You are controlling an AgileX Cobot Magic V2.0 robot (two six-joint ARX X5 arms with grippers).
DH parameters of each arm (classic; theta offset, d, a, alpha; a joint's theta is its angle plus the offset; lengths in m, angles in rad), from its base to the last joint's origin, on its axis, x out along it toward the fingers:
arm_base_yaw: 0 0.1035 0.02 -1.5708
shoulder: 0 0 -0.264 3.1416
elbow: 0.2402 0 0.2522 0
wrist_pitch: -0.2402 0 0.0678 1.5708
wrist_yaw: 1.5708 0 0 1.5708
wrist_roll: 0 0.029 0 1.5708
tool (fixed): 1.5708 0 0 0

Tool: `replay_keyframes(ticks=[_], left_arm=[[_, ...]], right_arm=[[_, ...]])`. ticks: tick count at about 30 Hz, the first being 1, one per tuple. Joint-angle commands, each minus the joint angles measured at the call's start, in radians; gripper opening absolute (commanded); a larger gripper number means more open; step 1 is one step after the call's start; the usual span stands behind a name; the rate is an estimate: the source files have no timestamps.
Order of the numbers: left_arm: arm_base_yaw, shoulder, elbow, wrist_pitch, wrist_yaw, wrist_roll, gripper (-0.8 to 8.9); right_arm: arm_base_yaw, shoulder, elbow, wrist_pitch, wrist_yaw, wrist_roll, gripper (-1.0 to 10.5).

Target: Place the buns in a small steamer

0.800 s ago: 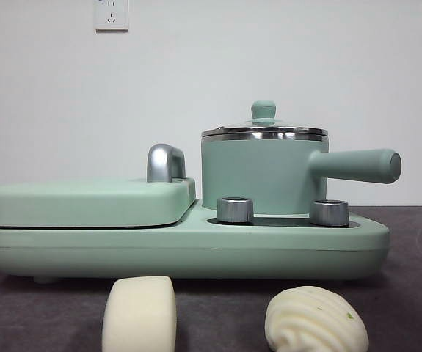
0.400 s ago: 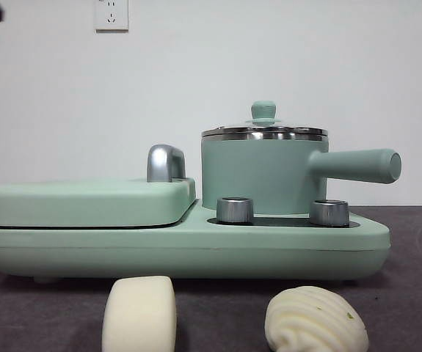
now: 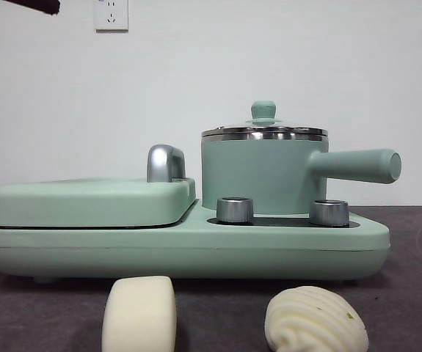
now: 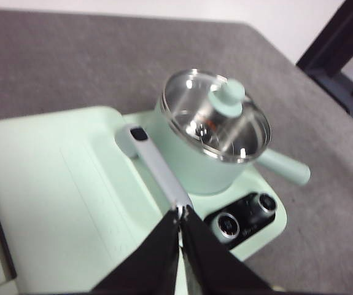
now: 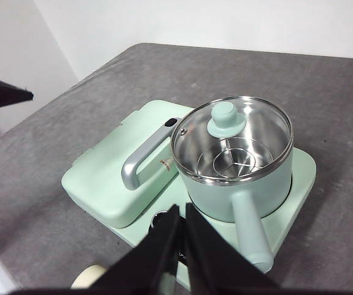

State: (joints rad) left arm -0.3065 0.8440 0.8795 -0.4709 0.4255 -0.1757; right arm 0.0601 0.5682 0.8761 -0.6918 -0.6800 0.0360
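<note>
Lid (image 3: 263, 132) on small steamer (image 3: 258, 176), so buns blocked until lifted off. Steamer seated on cooker base (image 3: 181, 249), roughly 1 o'clock from oblong bun and 11 o'clock from ridged bun in front view; side handle (image 3: 357, 166) pointing to 3 o'clock. Smooth oblong bun (image 3: 139, 314) and ridged dome bun (image 3: 315, 320) on dark table (image 3: 409, 293) at front edge, apart from each other, untouched.

Left gripper (image 4: 180, 216) high above griddle plate (image 4: 53, 184), jaws pressed together, holding nothing. Right gripper (image 5: 182, 215) above steamer handle side, jaws likewise closed and empty.

Risks: small rounded green knob (image 5: 224, 117) easy to slip from; glass-and-steel lid may clatter or drop. Buns look soft, matte, likely to dent or squash under hard pinch. Ridged dome could roll. Glossy pot, chrome griddle handle (image 5: 145, 161) nearby, possible snag.
</note>
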Motion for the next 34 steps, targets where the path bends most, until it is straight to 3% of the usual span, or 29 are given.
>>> replay_keyframes(ticks=[1, 4, 8, 11, 23, 34], left_arm=[[-0.005, 0.007, 0.016, 0.005, 0.006, 0.017, 0.1], [-0.005, 0.007, 0.016, 0.006, 0.005, 0.017, 1.09], [-0.005, 0.007, 0.016, 0.007, 0.005, 0.017, 3.99], [-0.005, 0.007, 0.016, 0.007, 0.005, 0.017, 4.99], [-0.035, 0.05, 0.037, 0.003, 0.006, 0.006, 5.0], [-0.117, 0.378, 0.38, -0.273, 0.001, 0.129, 4.97]], right_arm=[[0.003, 0.005, 0.015, 0.008, 0.0, -0.019, 0.1], [0.003, 0.006, 0.015, 0.008, 0.006, -0.018, 0.7], [0.003, 0.006, 0.015, 0.008, 0.008, -0.018, 3.7], [0.003, 0.006, 0.015, 0.008, 0.008, -0.018, 4.8], [0.003, 0.005, 0.015, 0.008, -0.001, -0.018, 4.8], [0.003, 0.005, 0.015, 0.008, -0.001, -0.013, 4.8]])
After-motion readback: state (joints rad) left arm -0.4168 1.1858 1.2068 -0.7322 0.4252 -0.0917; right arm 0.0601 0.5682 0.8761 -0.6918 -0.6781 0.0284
